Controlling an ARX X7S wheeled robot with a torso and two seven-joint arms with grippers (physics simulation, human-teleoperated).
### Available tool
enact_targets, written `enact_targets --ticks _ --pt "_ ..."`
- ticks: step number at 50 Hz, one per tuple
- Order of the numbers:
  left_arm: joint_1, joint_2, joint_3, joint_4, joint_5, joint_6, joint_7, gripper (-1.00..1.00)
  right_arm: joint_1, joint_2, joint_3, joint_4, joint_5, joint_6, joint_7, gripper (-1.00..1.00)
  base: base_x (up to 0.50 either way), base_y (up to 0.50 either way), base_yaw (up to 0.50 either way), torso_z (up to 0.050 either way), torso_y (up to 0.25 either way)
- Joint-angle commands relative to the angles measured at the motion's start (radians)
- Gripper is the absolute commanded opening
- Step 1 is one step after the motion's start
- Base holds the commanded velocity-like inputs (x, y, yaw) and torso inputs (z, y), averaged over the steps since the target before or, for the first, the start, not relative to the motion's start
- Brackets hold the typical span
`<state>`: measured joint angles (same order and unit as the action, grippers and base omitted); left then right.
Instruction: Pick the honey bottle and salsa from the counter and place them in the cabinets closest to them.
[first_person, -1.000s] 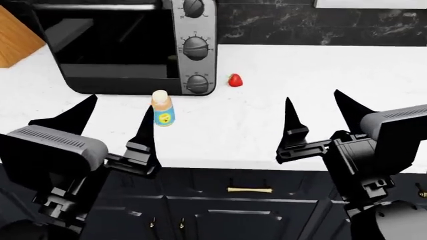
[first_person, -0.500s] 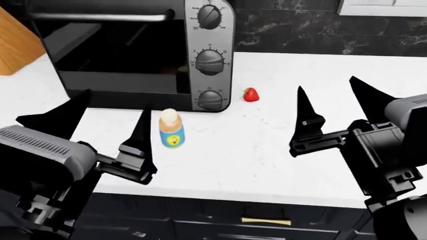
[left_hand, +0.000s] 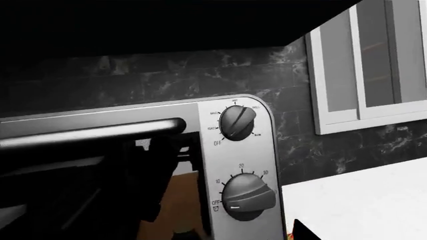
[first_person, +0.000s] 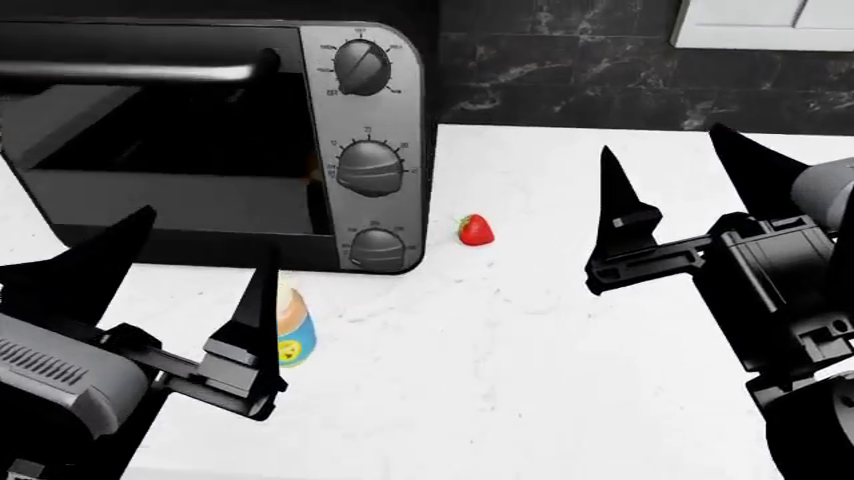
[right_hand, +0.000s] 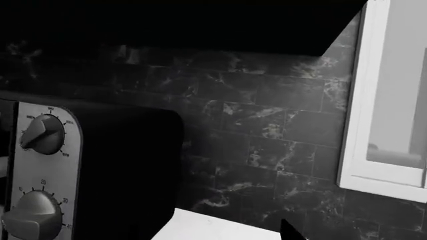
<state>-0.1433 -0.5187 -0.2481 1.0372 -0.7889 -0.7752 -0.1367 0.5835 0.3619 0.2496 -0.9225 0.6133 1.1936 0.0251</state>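
Observation:
In the head view the honey bottle (first_person: 295, 327), with a cream cap and a blue label, stands on the white counter (first_person: 534, 380) in front of the toaster oven. It is partly hidden behind the inner finger of my left gripper (first_person: 207, 235). That gripper is open and empty, and the bottle is just right of the gap between its fingers. My right gripper (first_person: 663, 142) is open and empty above the counter's right part. The salsa is out of view. Each wrist view shows only one dark fingertip: left (left_hand: 303, 232), right (right_hand: 291, 231).
A silver and black toaster oven (first_person: 360, 150) stands at the back left and fills the left wrist view (left_hand: 243, 165). A red strawberry (first_person: 475, 230) lies just right of it. Behind are a dark marble backsplash (first_person: 574, 70) and a white window frame (right_hand: 360, 165).
The head view has shifted: the toaster oven and the strawberry sit lower in it. The honey bottle now shows lower, close beside my left gripper's inner finger. Both grippers stay open.

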Motion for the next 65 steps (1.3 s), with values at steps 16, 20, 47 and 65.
enact_targets --ticks 16,20,47,65 --pt "0.109 -0.098 0.005 -0.015 -0.029 0.154 -0.066 1.00 0.025 0.021 -0.056 -0.002 0.011 -0.016 0.011 1.00 0.42 0.07 0.00 0.017 -0.002" --pt "0.122 -0.102 0.009 -0.021 -0.021 0.165 -0.064 1.00 0.030 0.020 -0.052 -0.001 0.018 -0.013 0.015 1.00 0.42 0.25 0.00 0.000 -0.016" --pt "0.274 -0.148 0.103 -0.023 0.092 0.241 -0.003 1.00 0.044 0.030 0.000 -0.009 0.071 0.011 0.035 1.00 0.05 0.01 0.00 0.000 -0.010" --pt "0.334 -0.166 0.193 -0.072 0.159 0.245 0.027 1.00 0.072 0.045 -0.005 0.000 0.088 0.027 0.056 1.00 0.00 0.00 0.00 0.000 -0.009"
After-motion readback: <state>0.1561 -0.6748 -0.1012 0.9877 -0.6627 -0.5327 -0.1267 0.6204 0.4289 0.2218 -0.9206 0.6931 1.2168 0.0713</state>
